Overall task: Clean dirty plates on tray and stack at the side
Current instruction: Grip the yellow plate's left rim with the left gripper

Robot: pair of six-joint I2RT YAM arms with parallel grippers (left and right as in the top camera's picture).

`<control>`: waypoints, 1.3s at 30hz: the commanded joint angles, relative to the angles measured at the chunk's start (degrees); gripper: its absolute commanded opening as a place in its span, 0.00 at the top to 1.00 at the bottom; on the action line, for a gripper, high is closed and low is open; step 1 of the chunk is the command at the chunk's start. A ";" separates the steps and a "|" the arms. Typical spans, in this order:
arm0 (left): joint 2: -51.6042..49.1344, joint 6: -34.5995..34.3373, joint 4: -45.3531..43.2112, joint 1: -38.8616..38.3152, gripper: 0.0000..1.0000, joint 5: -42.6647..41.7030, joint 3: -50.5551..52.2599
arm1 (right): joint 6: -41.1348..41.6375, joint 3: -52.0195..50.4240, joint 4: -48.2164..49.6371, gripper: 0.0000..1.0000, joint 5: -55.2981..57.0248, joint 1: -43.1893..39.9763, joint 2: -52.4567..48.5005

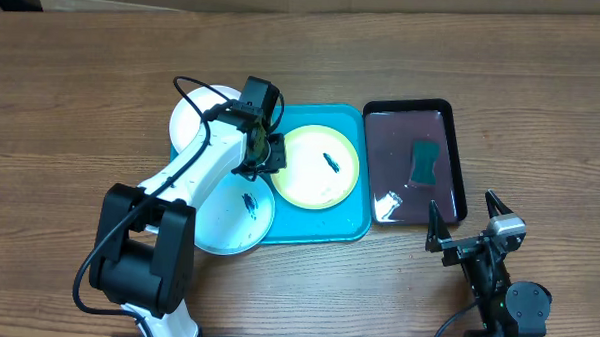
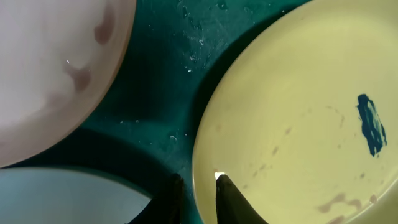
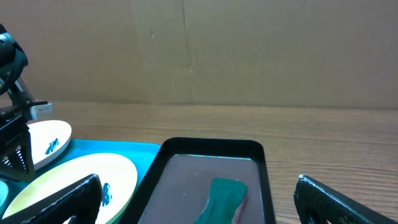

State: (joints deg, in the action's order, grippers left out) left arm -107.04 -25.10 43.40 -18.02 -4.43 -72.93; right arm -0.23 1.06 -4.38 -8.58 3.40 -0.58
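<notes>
Tray sits mid-table with three plates on it. The yellow-green plate fills the tray's right half, fully inside the rim, with a dark blue smear near its centre. The white plate hangs over the far-left corner, and the pale blue plate hangs over the near-left corner, also smeared. The left gripper is at the yellow-green plate's left edge with its fingers straddling the rim, one inside the plate and one outside over the tray floor. The gap is narrow, but I can't tell if the jaws are actually biting the rim. A black tray lies just beside the tray's right edge, with a teal sponge near its middle. The right gripper hovers at the black tray's near-right corner, jaws wide apart with nothing between them.
</notes>
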 commanded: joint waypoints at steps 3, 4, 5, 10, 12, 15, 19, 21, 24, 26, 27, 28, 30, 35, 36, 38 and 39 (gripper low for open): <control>-0.59 0.68 -2.08 -0.13 0.79 0.57 2.32 | -0.24 -0.59 0.24 0.00 0.39 -0.26 0.42; -0.59 0.68 -2.36 -0.13 0.80 0.57 2.54 | -0.24 -0.59 0.24 0.00 0.39 -0.26 0.42; -0.59 0.68 -2.69 -0.13 0.79 0.55 2.73 | -0.24 -0.59 0.22 0.00 0.39 -0.26 0.42; -0.59 0.68 -3.32 -0.13 0.82 0.46 3.15 | -0.24 -0.59 0.24 0.00 0.42 -0.26 0.42; -0.66 0.68 -3.39 -0.13 0.82 0.50 3.15 | -0.24 -0.59 0.24 0.00 0.39 -0.26 0.42; -1.33 0.66 -3.43 -0.13 0.82 0.50 3.15 | -0.24 -0.59 0.24 0.00 0.39 -0.26 0.42; -2.54 0.68 -3.61 -0.13 0.83 0.37 3.17 | -0.24 -0.59 0.24 0.00 0.39 -0.26 0.42; -2.99 0.68 -3.89 -0.13 0.83 0.37 3.17 | -0.24 -0.59 0.24 0.00 0.39 -0.26 0.42; -3.15 0.68 -4.13 -0.13 0.87 0.37 3.17 | -0.24 -0.59 0.24 0.00 0.42 -0.26 0.42; -3.13 0.68 -4.31 -0.13 0.90 0.37 3.15 | -0.24 -0.59 0.24 0.00 0.39 -0.26 0.42; -3.15 0.68 -4.35 -0.11 0.90 0.39 3.15 | -0.24 -0.59 0.24 0.00 0.39 -0.26 0.42; -3.13 0.70 -4.42 -0.11 0.90 0.39 3.15 | -0.24 -0.59 0.24 0.00 0.39 -0.26 0.42; -3.13 0.68 -4.44 -0.11 0.88 0.39 3.08 | -0.22 -0.59 0.24 0.00 0.39 -0.26 0.42; -3.10 0.85 -4.20 0.02 0.77 0.42 2.40 | -0.24 -0.59 0.24 0.00 0.39 -0.26 0.42; -3.08 0.96 -3.87 0.02 0.76 0.42 2.05 | -0.22 -0.59 0.24 0.00 0.42 -0.26 0.42; -3.04 1.42 -2.40 0.02 0.76 0.48 0.92 | -0.24 -0.59 0.22 0.00 0.39 -0.26 0.42; -2.99 1.60 -1.36 0.02 0.76 0.59 0.11 | -0.24 -0.59 0.24 0.00 0.39 -0.26 0.42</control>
State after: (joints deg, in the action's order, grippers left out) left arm -109.80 -24.93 40.64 -18.02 -4.43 -70.54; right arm -0.23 1.06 -4.36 -8.58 3.40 -0.58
